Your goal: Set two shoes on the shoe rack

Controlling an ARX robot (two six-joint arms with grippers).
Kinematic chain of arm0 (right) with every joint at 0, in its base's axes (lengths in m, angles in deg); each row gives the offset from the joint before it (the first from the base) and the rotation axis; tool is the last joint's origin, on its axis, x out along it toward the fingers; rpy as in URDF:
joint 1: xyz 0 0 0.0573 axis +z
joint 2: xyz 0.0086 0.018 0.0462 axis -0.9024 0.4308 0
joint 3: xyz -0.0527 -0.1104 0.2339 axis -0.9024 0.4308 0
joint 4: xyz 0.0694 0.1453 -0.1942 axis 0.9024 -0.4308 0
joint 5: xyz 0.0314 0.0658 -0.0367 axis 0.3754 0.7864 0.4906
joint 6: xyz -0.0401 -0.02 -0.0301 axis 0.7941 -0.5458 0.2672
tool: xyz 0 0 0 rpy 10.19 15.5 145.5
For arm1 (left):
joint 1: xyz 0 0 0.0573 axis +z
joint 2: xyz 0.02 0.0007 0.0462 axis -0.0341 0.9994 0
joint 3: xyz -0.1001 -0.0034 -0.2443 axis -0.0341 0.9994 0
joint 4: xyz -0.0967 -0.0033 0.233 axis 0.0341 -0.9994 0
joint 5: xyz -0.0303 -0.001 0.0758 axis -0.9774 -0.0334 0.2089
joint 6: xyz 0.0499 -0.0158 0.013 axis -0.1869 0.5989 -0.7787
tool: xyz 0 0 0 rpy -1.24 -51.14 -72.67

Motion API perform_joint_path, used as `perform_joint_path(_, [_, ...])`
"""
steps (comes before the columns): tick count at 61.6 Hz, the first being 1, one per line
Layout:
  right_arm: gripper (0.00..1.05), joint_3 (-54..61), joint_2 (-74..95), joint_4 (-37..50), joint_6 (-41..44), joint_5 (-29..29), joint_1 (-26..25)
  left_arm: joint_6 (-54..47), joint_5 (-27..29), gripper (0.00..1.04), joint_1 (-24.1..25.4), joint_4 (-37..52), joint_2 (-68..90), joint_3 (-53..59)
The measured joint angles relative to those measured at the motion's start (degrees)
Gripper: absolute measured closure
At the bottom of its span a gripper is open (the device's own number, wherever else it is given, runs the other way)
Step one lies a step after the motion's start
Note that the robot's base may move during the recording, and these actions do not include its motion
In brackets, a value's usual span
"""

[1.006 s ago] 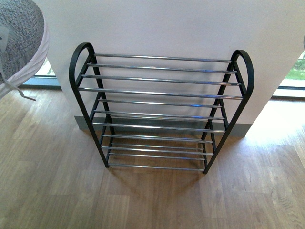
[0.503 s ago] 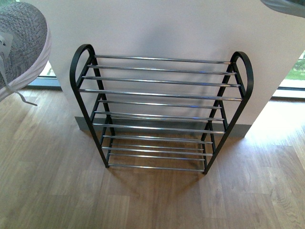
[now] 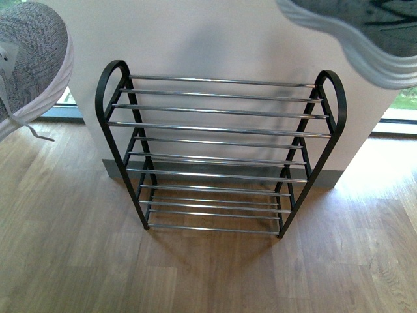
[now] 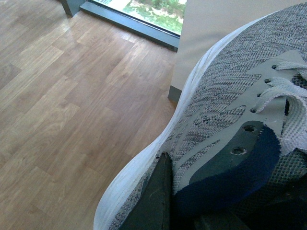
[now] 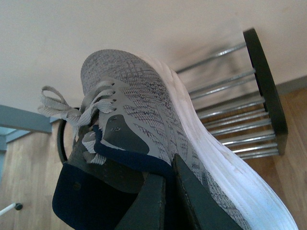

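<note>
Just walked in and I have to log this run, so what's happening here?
The robot holds a grey knit sneaker in each hand. The left hand grips the left sneaker by its collar, and the right hand grips the right sneaker the same way. Both sneakers are in the air. The shoe rack stands bare against the wall.
</note>
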Motion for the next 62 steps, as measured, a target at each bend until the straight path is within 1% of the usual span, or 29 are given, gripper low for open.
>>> perform_joint_path(4, [1.03,-1.36,3.08,-0.90,-1.84,-2.99,1.44,0.00,0.02,1.03,0.00,0.00,0.00,0.00])
perform_joint_path(11, [1.03,-6.19,9.97,-2.91,-5.35,-10.19,3.50,0.00,0.00,1.03,0.00,0.00,0.00,0.00])
perform_joint_path(15, [1.03,-8.96,13.00,-3.58,-6.80,-12.59,3.89,-0.02,0.00,1.03,0.00,-0.02,0.00,0.00])
perform_joint_path(23, [1.03,-13.73,17.73,-5.07,-9.33,-15.58,4.33,0.00,0.00,1.03,0.00,-0.02,0.00,0.00])
perform_joint_path(33, [1.03,-18.67,22.49,-6.38,-10.99,-18.93,4.48,0.00,0.00,1.03,0.00,-0.02,0.00,0.00])
perform_joint_path(42, [1.03,-22.43,26.27,-5.51,-11.50,-21.57,3.52,0.00,0.00,1.03,0.00,-0.02,0.00,0.00])
perform_joint_path(54, [1.03,-26.05,29.99,-5.03,-12.13,-21.31,0.96,0.00,0.02,1.03,0.00,-0.02,0.00,0.00])
perform_joint_path(62, [1.03,-26.82,30.86,-4.15,-12.37,-21.03,0.48,0.00,0.00,1.03,0.00,-0.02,0.00,0.00])
